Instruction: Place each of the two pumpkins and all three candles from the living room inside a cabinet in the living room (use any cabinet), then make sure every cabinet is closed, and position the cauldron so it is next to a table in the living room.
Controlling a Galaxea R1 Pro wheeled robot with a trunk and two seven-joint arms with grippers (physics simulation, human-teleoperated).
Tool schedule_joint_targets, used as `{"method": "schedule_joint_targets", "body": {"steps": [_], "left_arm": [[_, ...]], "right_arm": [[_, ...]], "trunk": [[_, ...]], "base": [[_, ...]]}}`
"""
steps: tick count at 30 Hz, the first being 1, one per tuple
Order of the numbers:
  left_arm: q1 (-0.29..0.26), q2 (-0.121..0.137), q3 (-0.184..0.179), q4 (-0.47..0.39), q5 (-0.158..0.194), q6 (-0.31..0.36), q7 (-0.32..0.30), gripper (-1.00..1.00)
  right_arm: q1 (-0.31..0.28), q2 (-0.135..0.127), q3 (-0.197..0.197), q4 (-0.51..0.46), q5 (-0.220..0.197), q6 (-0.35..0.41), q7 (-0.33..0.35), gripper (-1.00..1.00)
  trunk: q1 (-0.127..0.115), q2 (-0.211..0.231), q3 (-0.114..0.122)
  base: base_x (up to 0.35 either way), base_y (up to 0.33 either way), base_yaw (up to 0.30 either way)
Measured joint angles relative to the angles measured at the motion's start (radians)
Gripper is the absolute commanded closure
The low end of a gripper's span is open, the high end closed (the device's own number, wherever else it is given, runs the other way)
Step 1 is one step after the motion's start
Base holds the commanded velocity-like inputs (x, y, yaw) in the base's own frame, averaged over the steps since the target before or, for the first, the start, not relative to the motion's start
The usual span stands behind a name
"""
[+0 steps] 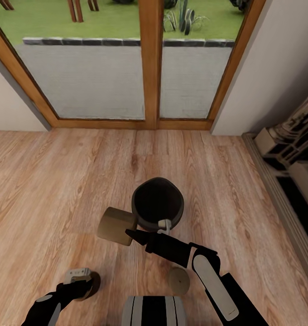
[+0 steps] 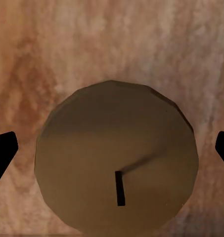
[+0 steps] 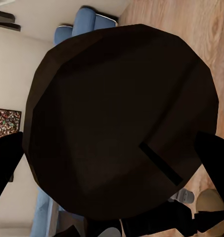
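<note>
The black cauldron stands on the wood floor just ahead of me. My right gripper is at its near left side, shut on a tan candle that is tipped on its side. In the right wrist view this candle looks dark and faces me end-on with its wick, a finger on each side. My left gripper hangs open over a second candle standing on the floor, its fingers well apart from it. Beside my right forearm a third candle stands upright.
A wood-framed glass door closes off the far side, with white walls on both flanks. A dark unit runs along the right wall. A blue sofa shows behind the held candle. My own base is at the bottom.
</note>
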Motion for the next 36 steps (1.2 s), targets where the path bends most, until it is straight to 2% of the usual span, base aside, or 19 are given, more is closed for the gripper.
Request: {"method": "schedule_joint_targets", "body": {"steps": [15,18,26,27,36], "left_arm": [[0.000,0.000,0.000,0.000,0.000,0.000,0.000,-1.00],[0.000,0.000,-0.001,-0.001,0.011,0.001,-0.004,-1.00],[0.000,0.000,-0.001,0.000,0.009,0.001,-0.003,-1.00],[0.000,0.000,-0.001,-0.001,0.009,0.001,-0.003,1.00],[0.000,0.000,-0.001,-0.001,0.008,0.001,-0.003,1.00]], "right_arm": [[0.000,0.000,0.000,0.000,0.000,0.000,0.000,1.00],[0.000,0.000,0.000,0.000,0.002,0.000,0.000,1.00],[0.000,0.000,0.000,0.000,0.001,0.000,0.000,1.00],[0.000,0.000,0.001,0.000,0.001,0.000,0.000,1.00],[0.000,0.000,0.001,0.000,0.001,0.000,0.000,1.00]], "trunk": [[0.004,-0.002,-0.035],[0.005,-0.003,-0.046],[0.005,-0.003,-0.046],[0.005,-0.003,-0.046],[0.005,-0.003,-0.046]], "base": [[0.000,0.000,0.000],[0.000,0.000,0.000],[0.000,0.000,0.000],[0.000,0.000,0.000],[0.000,0.000,0.000]]}}
